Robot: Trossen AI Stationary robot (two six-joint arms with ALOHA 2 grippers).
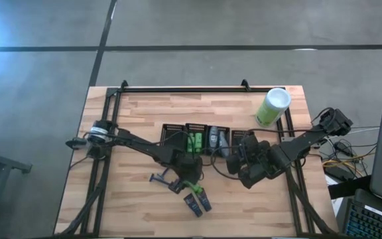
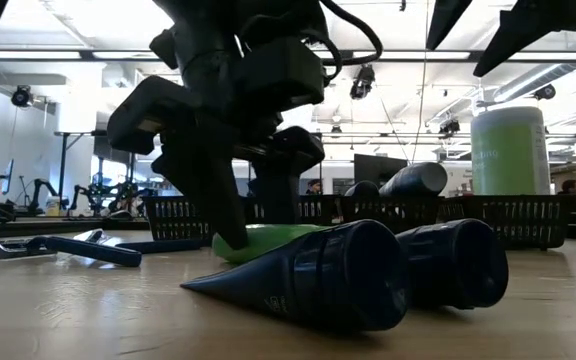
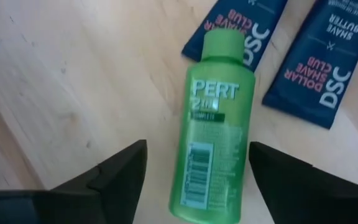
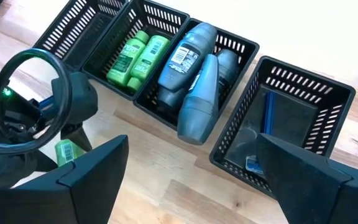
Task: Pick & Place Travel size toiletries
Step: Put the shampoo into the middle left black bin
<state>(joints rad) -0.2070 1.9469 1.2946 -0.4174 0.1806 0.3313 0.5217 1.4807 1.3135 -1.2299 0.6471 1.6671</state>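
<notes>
Green bottle [image 3: 211, 121] lying flat on the tabletop [image 1: 131, 113], right between the spread fingers of the left gripper [image 1: 186, 182], two navy tubes [image 1: 197, 201] just past its cap. Long axis running straight out ahead of the gripper, so fingers sit either side of the narrow body, not yet clamped on it. Looks lined up for a squeeze and lift. Right gripper [image 4: 191, 180] also wide apart and empty, hovering near the mesh baskets [image 4: 166, 68], farther from the bottle. More green bottles [image 4: 137, 57] already in one basket.
</notes>
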